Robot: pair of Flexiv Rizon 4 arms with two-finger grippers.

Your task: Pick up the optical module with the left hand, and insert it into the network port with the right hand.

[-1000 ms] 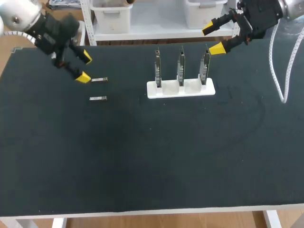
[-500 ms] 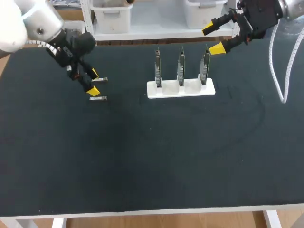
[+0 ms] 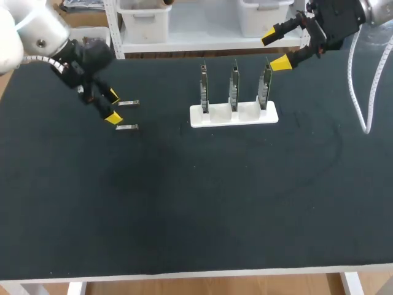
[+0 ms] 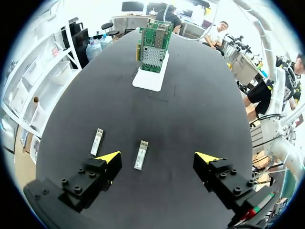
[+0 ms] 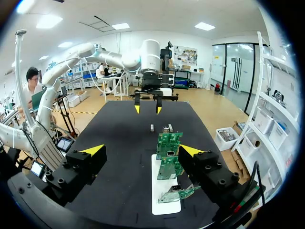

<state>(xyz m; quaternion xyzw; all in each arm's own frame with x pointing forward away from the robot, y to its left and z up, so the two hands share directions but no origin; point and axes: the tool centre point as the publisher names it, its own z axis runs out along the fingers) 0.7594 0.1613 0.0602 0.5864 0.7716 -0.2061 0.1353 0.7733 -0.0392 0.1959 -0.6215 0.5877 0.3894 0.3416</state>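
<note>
Two small silver optical modules lie on the black table, one (image 3: pixel 128 103) farther back and one (image 3: pixel 127 127) nearer the front. My left gripper (image 3: pixel 113 106) hangs open just left of them. In the left wrist view one module (image 4: pixel 141 154) lies below the gap between the open fingers of the left gripper (image 4: pixel 157 157), and the other module (image 4: pixel 97 141) lies just outside one fingertip (image 4: pixel 108 156). Three upright network cards (image 3: pixel 234 86) stand in a white stand (image 3: pixel 233 115). My right gripper (image 3: pixel 276 50) is open, raised behind the rightmost card (image 3: pixel 264 86), holding nothing.
In the right wrist view the stand (image 5: pixel 163 193) and cards (image 5: pixel 167 151) sit below the right gripper (image 5: pixel 142 150), with my left gripper (image 5: pixel 147 109) far across the table. The black mat (image 3: pixel 202 203) stretches to the front edge.
My left arm swung down and to the right toward the two modules and turned its wrist, then eased slightly back left. The right arm and both modules stayed put.
</note>
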